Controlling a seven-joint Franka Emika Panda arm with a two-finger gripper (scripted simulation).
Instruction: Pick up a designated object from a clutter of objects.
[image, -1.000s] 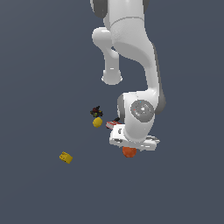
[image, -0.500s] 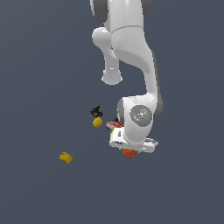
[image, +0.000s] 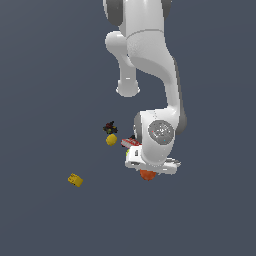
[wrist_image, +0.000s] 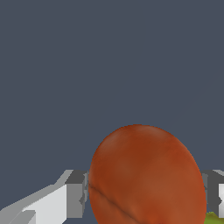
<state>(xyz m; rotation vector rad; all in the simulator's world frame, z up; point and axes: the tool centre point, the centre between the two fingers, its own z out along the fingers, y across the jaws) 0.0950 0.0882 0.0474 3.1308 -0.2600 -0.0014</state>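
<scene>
The orange-red ball lies on the dark floor, just below the white hand in the exterior view. It fills the lower part of the wrist view. My gripper straddles it, a grey finger pressed against one side and the other finger against the opposite side, so it is shut on the ball. The hand hides most of the ball in the exterior view. The rest of the clutter lies to the exterior view's left of the hand.
A red-white flat piece pokes out beside the wrist. A small yellow ball and a dark toy lie close together. A yellow block sits apart, farther left. A yellow-green sliver shows by the ball.
The hand sank slightly over the orange-red ball in the first half second, then held still. The ball and the clutter have not moved.
</scene>
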